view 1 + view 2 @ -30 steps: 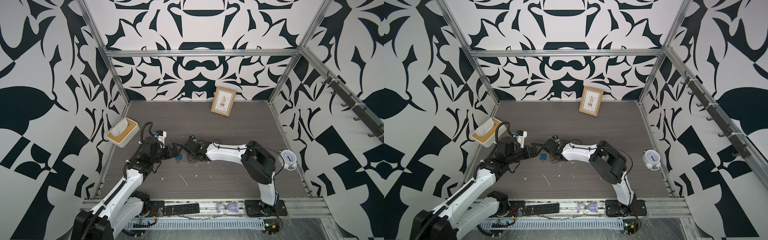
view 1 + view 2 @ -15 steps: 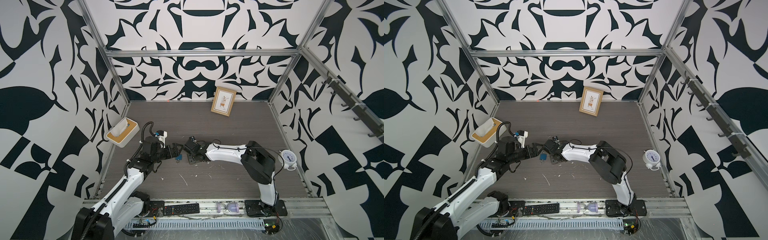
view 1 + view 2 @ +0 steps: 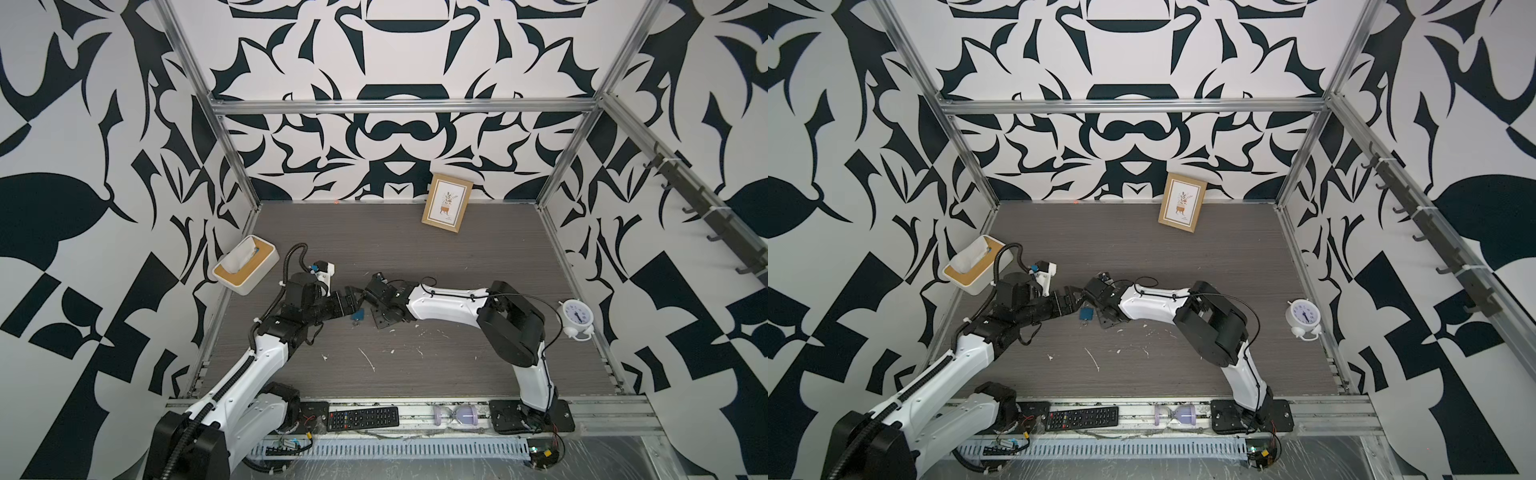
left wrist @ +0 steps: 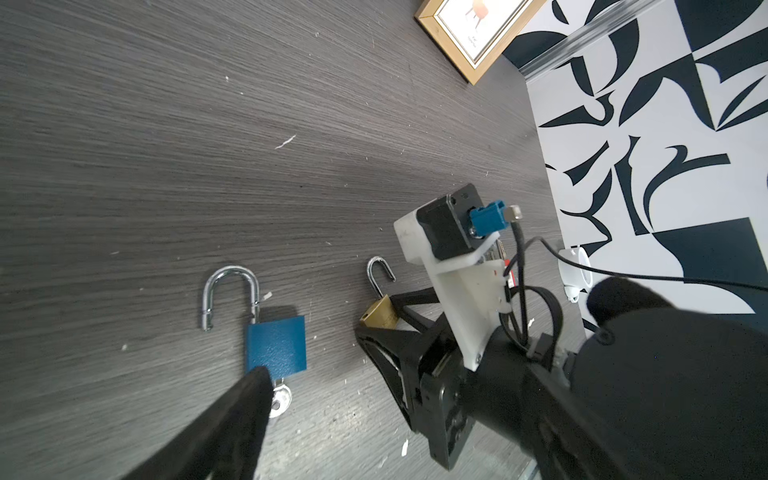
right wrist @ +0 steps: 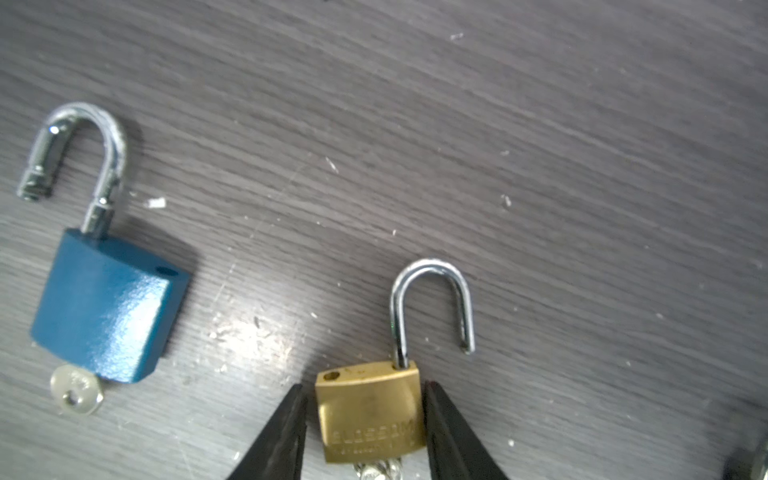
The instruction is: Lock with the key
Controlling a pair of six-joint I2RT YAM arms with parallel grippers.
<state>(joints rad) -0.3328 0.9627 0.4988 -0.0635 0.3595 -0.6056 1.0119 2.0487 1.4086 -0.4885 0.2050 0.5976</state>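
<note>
Two padlocks lie flat near the table's middle, a little toward 9 o'clock in both top views. The blue padlock [image 5: 104,307] has its shackle swung open and one key [image 5: 77,390] in its base. The brass padlock [image 5: 370,411] also has its shackle up, and the keys [image 5: 378,469] at its base are cut off by the picture's edge, so I cannot count them.

The right gripper [image 5: 365,388] stands part-open astride the brass body. One finger is against it and a sliver of table shows at the other, so it is not clamped. The blue padlock lies at 9 o'clock of this gripper, just beside it.

The left gripper [image 3: 352,302] is spread wide and holds nothing, with one fingertip [image 4: 253,390] over the blue padlock's key end.

Bare table [image 3: 478,257] runs from the locks toward 12 and 3 o'clock. At its edges are:
- one picture frame [image 3: 447,206] at 12 o'clock
- one tissue box [image 3: 245,270] at 10 o'clock
- one alarm clock [image 3: 577,318] at 3 o'clock
- one remote [image 3: 363,417] and one hourglass [image 3: 457,414] on the rail at 6 o'clock
</note>
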